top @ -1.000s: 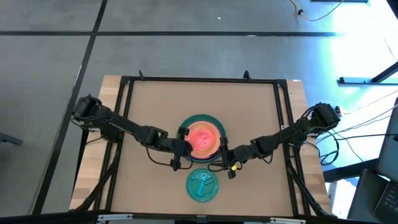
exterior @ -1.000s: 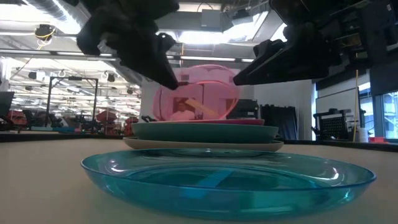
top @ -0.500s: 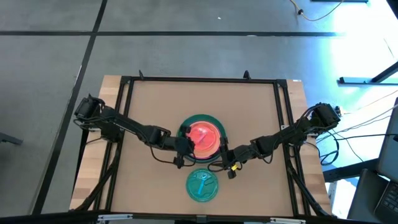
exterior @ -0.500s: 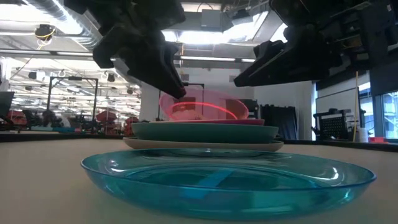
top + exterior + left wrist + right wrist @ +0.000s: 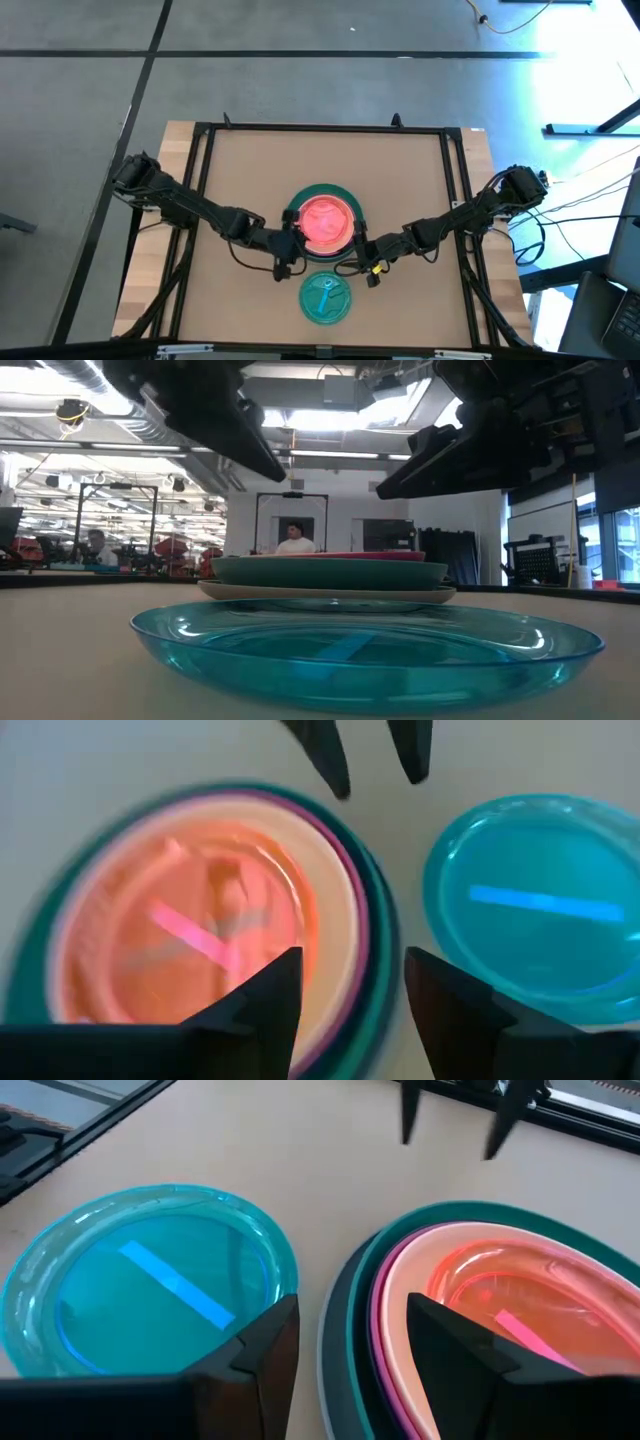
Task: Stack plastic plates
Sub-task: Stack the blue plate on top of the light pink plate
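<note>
A stack of plastic plates [image 5: 326, 221] is seen at the desk [image 5: 250, 170] centre in the high view: a teal plate [image 5: 343, 197] forms the wide outer ring, with a magenta rim [image 5: 380, 1330], a pale pink plate [image 5: 402, 1295] and a translucent small pink plate [image 5: 325, 219] nested on top. In the low view a pale beige plate [image 5: 330, 593] is shown under the teal one at the bottom of the stack, flat on the desk.

A light blue plate [image 5: 326, 298] lies alone on the desk just beside the stack, on its near side, apart from it. A narrow blue strip [image 5: 175, 1285] is seen on its middle.

The left gripper [image 5: 284, 248] is placed just beside the stack's left near edge, above the desk, its jaws apart and empty; both dark fingers [image 5: 262, 1003] are seen in its wrist view spread over the stack's rim. The right gripper [image 5: 360, 247] is placed just beside the stack's right near edge, jaws likewise apart with nothing between them; its fingers [image 5: 262, 1350] frame the gap between the light blue plate and the stack. Both grippers are raised clear of the plates in the low view.

A person [image 5: 294, 537] is seen in the room far behind the desk.
</note>
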Motion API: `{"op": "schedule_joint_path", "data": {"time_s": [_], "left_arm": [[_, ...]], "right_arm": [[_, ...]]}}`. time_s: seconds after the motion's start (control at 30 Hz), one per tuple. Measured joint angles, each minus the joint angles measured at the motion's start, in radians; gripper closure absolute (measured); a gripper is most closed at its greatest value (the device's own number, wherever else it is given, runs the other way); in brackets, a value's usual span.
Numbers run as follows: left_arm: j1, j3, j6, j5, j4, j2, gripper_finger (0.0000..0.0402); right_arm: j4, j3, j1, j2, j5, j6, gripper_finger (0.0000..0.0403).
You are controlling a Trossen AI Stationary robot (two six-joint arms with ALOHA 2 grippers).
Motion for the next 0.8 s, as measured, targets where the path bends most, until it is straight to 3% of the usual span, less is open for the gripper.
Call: {"op": "schedule_joint_path", "data": {"time_s": [0.4,0.6,0.8], "left_arm": [[-0.084,-0.001,-0.580,0.113,-0.060,0.013,0.0230],[-0.104,-0.001,-0.700,0.133,-0.040,0.071,0.0230],[-0.089,-0.001,-0.716,0.181,-0.006,0.155,0.0230]], "right_arm": [[0.001,0.000,0.000,0.000,0.004,0.018,0.0226],[0.002,0.000,0.000,0.000,0.004,0.019,0.0226],[0.001,0.000,0.000,0.000,0.014,0.018,0.0226]]}}
